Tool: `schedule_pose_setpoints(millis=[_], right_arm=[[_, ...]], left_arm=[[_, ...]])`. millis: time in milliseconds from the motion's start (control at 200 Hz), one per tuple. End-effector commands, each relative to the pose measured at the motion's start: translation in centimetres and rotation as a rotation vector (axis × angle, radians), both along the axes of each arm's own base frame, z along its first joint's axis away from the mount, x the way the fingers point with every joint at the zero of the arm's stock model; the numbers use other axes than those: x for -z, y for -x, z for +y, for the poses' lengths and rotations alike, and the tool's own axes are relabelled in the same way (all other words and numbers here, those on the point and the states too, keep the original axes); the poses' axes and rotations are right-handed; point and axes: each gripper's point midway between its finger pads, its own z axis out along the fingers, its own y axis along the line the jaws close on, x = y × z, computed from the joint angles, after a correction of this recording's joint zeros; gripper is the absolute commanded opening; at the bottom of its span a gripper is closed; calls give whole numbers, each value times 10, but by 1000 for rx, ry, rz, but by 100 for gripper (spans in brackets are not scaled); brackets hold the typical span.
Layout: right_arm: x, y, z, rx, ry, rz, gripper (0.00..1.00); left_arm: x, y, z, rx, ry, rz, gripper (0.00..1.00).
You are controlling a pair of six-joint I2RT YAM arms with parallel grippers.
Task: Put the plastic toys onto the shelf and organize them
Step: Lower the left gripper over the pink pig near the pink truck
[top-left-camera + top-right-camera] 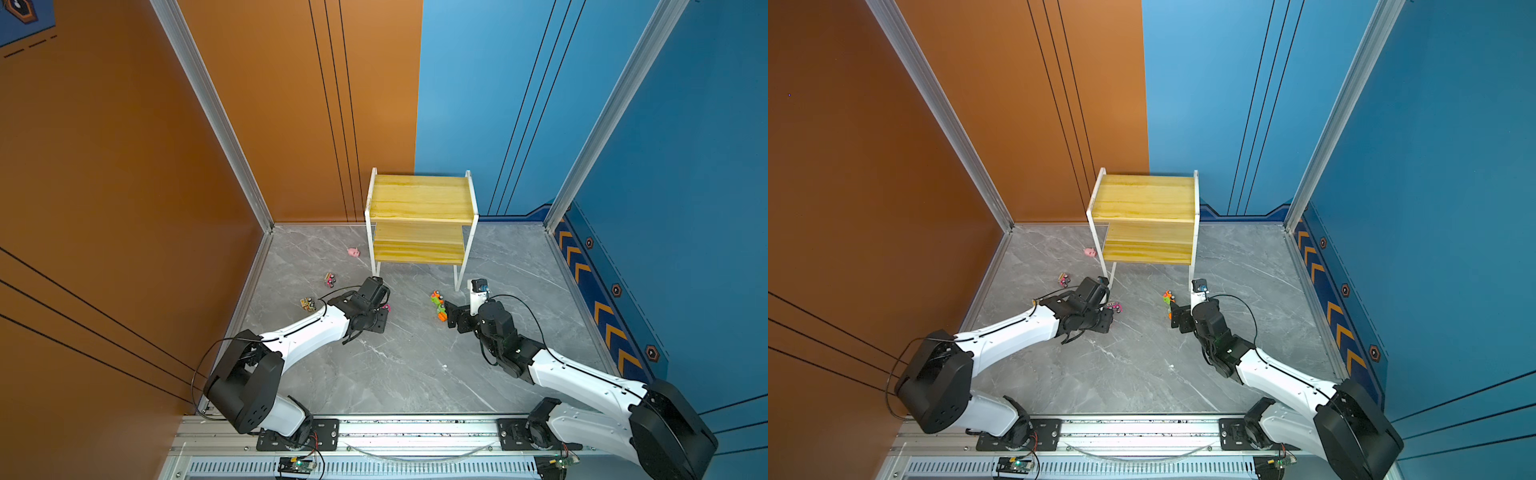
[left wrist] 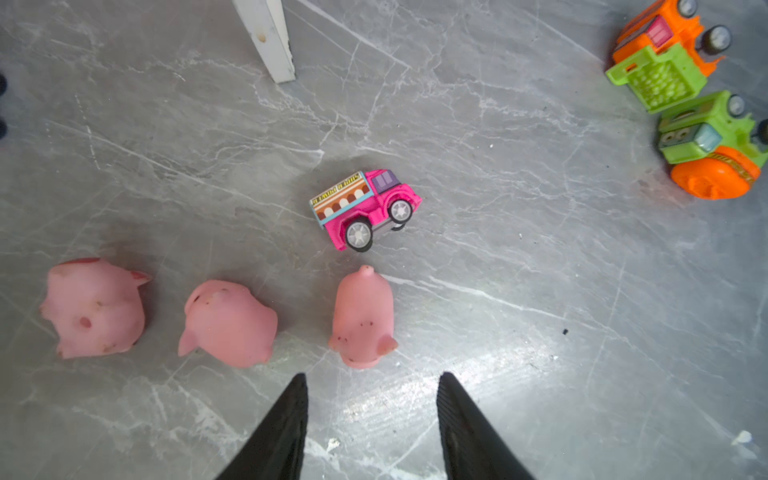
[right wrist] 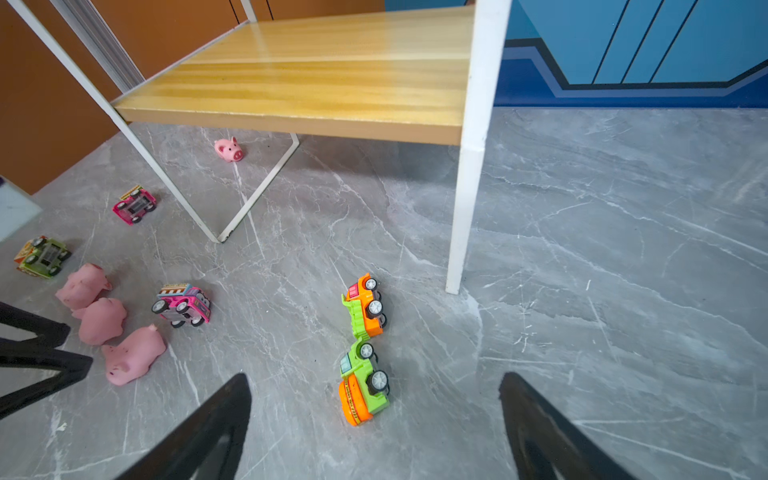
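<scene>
Three pink pigs point(image 2: 363, 318) point(image 2: 228, 324) point(image 2: 95, 307) lie in a row on the grey floor. My left gripper point(image 2: 372, 378) hovers open just short of the nearest one, with nothing between its fingers. A pink truck point(image 2: 365, 208) lies on its side beyond them. In the right wrist view my right gripper point(image 3: 376, 378) is wide open around a green-orange mixer car point(image 3: 363, 382) without touching it. An orange-green dump truck point(image 3: 365, 305) lies right behind that car. Another pig point(image 1: 353, 252) sits beside the shelf point(image 1: 419, 199), whose two boards are bare.
A pink car point(image 1: 330, 280) and a green car point(image 1: 308, 304) lie overturned left of the left arm. The shelf's white front legs point(image 3: 465, 208) stand close to both grippers. Orange and blue walls enclose the floor on three sides.
</scene>
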Motion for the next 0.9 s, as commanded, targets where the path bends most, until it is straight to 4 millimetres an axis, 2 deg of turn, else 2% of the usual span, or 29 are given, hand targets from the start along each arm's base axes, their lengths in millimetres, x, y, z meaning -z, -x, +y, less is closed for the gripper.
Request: schedule_pose_setpoints(millis=[0, 260, 425, 696, 896], right_arm=[[2, 5, -6, -2, -34, 5, 94], [1, 11, -14, -5, -52, -11, 94], [0, 12, -19, 0, -55, -18, 95], [2, 15, -23, 8, -60, -22, 95], [2, 17, -29, 27, -61, -22, 94]], left_arm=[[12, -8, 2, 8, -70, -42, 53], [33, -14, -1, 29, -113, -24, 54], [40, -17, -5, 33, -87, -19, 47], [49, -14, -17, 46, -37, 17, 24], [41, -12, -39, 28, -1, 36, 22]])
